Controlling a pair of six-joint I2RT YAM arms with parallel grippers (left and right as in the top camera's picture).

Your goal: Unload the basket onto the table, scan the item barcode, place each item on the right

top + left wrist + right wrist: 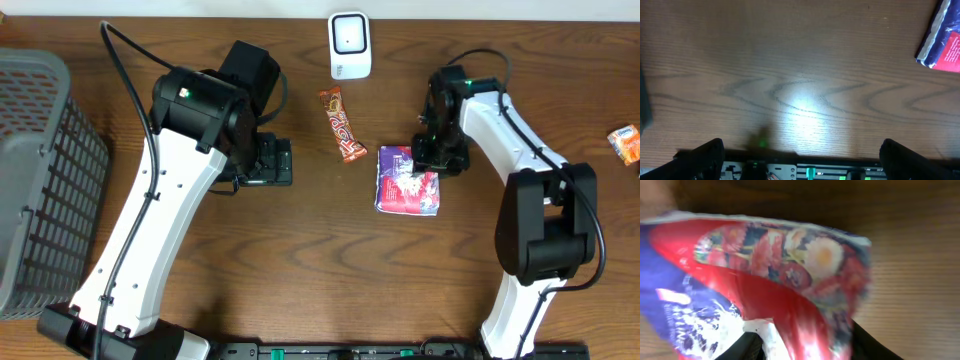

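Note:
A red, blue and white snack packet lies flat on the table right of centre. My right gripper sits at its upper right corner. In the right wrist view the blurred packet fills most of the picture. Its edge lies between the spread fingers of that gripper, whose jaws stand apart. A white scanner stands at the back centre. My left gripper hovers left of centre, open over bare wood. A corner of the packet shows at the top right of its view.
A brown and orange candy bar lies between the scanner and the packet. A grey mesh basket fills the left edge. A small orange item rests at the far right edge.

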